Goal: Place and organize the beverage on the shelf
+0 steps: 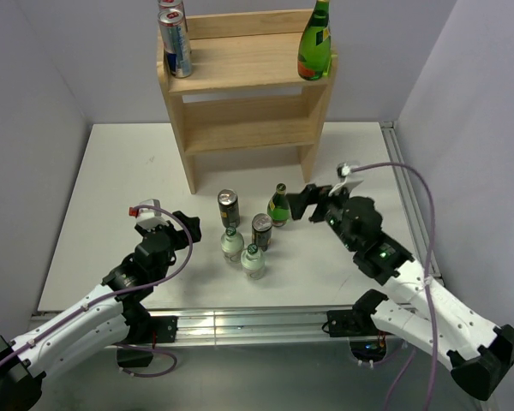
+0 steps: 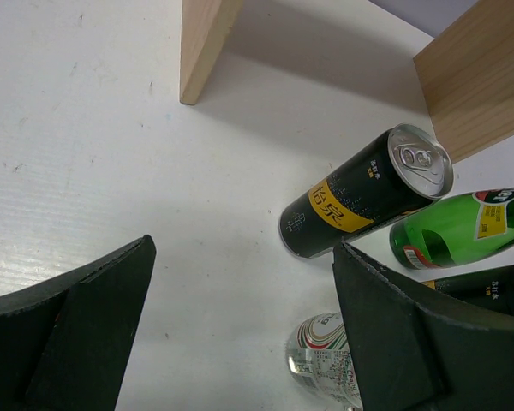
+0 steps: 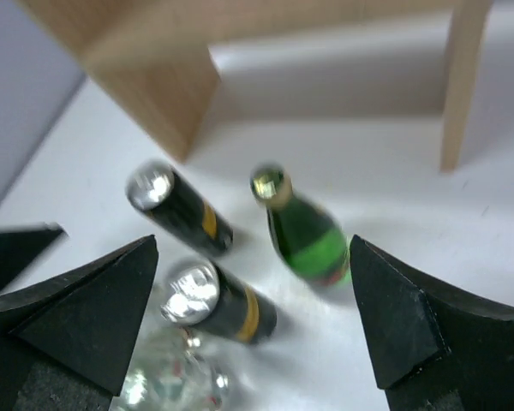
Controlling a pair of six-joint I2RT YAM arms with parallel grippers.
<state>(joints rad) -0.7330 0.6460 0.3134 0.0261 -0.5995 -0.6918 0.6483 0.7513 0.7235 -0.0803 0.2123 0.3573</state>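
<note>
Shelf (image 1: 240, 73): far end of table (image 1: 111, 180), upright; top tier holding two silver-blue cans (image 1: 176, 43) at left end, tall green bottle (image 1: 314, 43) at right end.
Drinks on table: cluster of five in front of shelf, all upright: small green bottle (image 1: 279, 206), rear black can (image 1: 228, 206), nearer black can (image 1: 261, 229), two clear bottles (image 1: 254, 261).
Right gripper (image 1: 301, 204): fingers released and spread wide, still above small green bottle's height, off to its right, not touching.
Left gripper (image 1: 188, 229): fingers released, wide apart, nothing between them; left of cluster, near rear black can.
Step in hand (judged): right arm lining up on small green bottle.
Approach: jaws still high, to be squared on bottle body, low, below the neck; in wrist view, bottle off toward one finger (image 3: 394, 317), so centring needed first.
Clearance: nearer black can close to the other finger; risk of a knock on early closing.
Grip: smooth, narrow, probably glass; firm squeeze on widest part, straight lift.
Placement: top tier, between silver-blue cans and tall green bottle, in line with them.
Left arm: best held back during the pick.
</note>
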